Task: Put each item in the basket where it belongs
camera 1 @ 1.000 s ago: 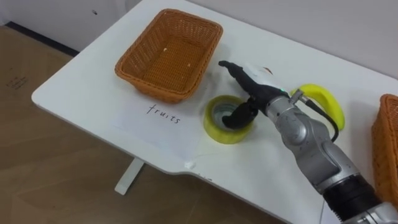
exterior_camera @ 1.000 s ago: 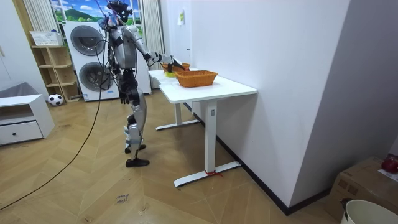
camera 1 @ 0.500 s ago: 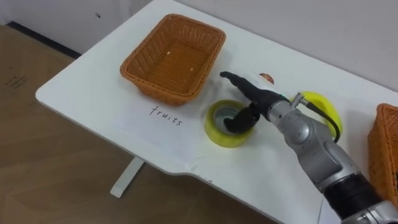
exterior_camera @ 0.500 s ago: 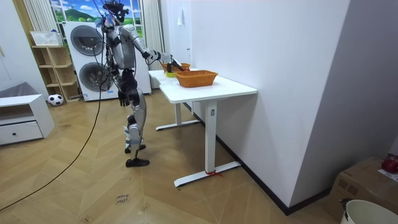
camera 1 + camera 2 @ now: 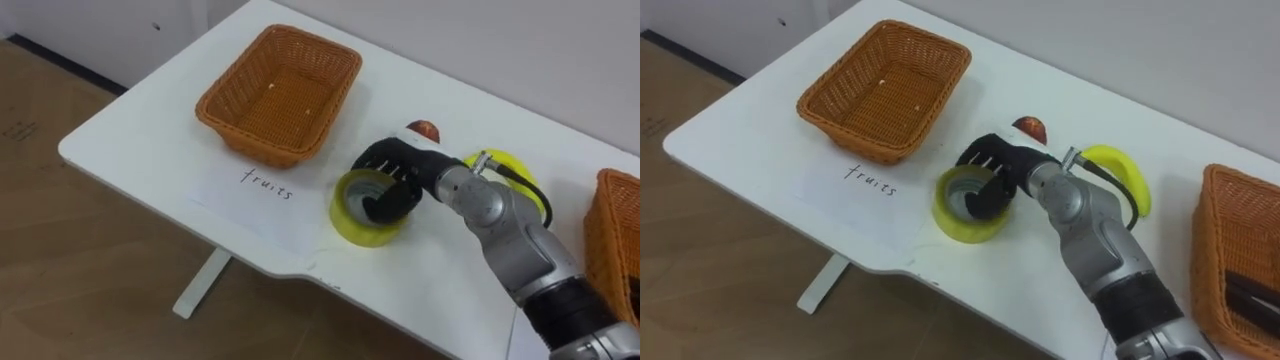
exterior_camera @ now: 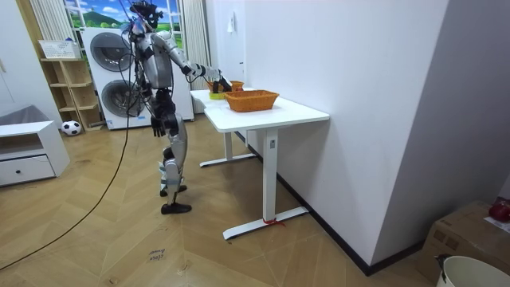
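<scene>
Yellow tape roll (image 5: 350,218): laid flat on the white bench (image 5: 140,150), near the wicker basket (image 5: 245,135). Right hand (image 5: 405,168): curled over the roll's far wall, which is between thumb, set in the core, and still-closing fingers. Left hand (image 6: 157,123): hung at the hip.

Right hand (image 5: 398,170) curled; arm outstretched
</scene>
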### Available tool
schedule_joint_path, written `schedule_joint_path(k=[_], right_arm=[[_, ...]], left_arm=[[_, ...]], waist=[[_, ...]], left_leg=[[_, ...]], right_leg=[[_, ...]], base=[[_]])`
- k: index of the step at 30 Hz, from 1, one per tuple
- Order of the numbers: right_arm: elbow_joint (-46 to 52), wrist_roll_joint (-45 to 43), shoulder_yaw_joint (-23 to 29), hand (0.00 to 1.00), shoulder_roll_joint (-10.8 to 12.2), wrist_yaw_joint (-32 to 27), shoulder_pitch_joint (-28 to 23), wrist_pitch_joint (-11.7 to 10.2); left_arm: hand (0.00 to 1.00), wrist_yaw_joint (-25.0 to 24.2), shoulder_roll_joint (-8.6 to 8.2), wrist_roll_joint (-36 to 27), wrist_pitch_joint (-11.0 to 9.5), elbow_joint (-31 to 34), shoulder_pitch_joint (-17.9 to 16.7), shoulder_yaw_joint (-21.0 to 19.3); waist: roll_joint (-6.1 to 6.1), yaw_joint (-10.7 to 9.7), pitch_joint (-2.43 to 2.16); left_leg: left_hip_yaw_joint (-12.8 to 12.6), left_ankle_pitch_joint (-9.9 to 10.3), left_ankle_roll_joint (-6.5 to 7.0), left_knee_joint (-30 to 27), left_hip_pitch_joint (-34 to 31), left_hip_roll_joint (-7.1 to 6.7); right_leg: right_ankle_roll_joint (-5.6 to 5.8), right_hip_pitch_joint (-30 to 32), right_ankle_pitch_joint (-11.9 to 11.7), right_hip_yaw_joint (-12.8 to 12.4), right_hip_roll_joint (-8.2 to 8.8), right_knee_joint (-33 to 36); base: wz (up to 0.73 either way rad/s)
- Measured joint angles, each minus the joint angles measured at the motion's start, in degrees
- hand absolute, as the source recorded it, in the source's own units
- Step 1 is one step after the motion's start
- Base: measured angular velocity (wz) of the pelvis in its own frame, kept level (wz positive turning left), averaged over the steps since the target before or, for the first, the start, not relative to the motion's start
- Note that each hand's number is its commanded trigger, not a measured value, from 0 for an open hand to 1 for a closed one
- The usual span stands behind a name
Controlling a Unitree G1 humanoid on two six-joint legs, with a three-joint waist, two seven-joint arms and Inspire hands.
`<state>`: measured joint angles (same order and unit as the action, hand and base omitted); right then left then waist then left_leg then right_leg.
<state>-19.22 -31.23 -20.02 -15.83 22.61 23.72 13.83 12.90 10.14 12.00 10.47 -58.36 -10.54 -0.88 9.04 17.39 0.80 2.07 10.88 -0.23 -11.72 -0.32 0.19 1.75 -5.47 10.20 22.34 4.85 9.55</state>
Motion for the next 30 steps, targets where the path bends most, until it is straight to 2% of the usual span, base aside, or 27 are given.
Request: schedule_joint_path(k=[11,16,20,23,26,30], right_arm=[[0.0,-0.8,0.4,1.0,0.0,0.4,-0.1,0.0],[0.2,-0.1,1.2,1.0,0.0,0.7,-0.2,-0.1],[0.4,0.4,1.5,1.0,-0.4,0.9,-0.2,-1.2],[0.6,2.6,1.5,1.0,-1.3,0.5,-0.4,-2.3],[4.4,2.7,1.9,1.0,-3.0,0.5,-3.0,-3.1],[9.4,2.9,3.6,1.0,-3.8,0.5,-6.9,-3.4]], left_arm=[[0.0,0.0,0.06,0.0,0.0,0.0,-0.2,0.0],[0.0,0.0,0.06,0.0,0.0,0.0,-0.2,0.0],[0.0,0.0,0.03,0.0,-0.1,0.0,0.3,-0.1],[0.0,0.3,0.08,-0.1,-0.4,-0.1,0.4,-0.2],[0.0,0.4,0.11,-0.1,-0.9,0.0,0.8,-1.5],[0.0,0.4,-0.02,-0.1,-1.8,0.0,0.8,-3.5]], waist=[[-0.15,0.0,0.11],[-0.49,-0.2,0.35],[-0.76,-0.6,0.49],[-1.02,-1.3,0.38],[-0.77,-1.8,0.11],[-0.69,-3.1,0.04]], left_leg=[[0.4,0.0,0.0,0.4,0.0,-0.03],[0.4,0.0,0.0,0.4,0.0,-0.05],[0.4,0.0,0.0,0.3,-0.1,-0.05],[0.4,0.0,0.01,0.4,-0.2,-0.08],[0.0,0.0,0.02,0.4,0.1,-0.1],[-0.6,0.0,0.03,0.4,0.4,-0.26]], right_leg=[[0.0,0.0,0.0,-0.2,-0.04,-0.1],[0.0,0.0,0.0,-0.3,-0.04,-0.1],[0.0,0.0,0.0,-0.3,-0.05,-0.2],[0.0,0.1,0.0,-0.4,-0.01,-0.1],[0.0,0.0,0.0,-2.4,-0.04,-0.2],[0.01,0.0,0.0,-5.0,-0.02,-0.9]], base=[[0.02],[0.0],[0.0],[0.0],[-0.03],[-0.05]])
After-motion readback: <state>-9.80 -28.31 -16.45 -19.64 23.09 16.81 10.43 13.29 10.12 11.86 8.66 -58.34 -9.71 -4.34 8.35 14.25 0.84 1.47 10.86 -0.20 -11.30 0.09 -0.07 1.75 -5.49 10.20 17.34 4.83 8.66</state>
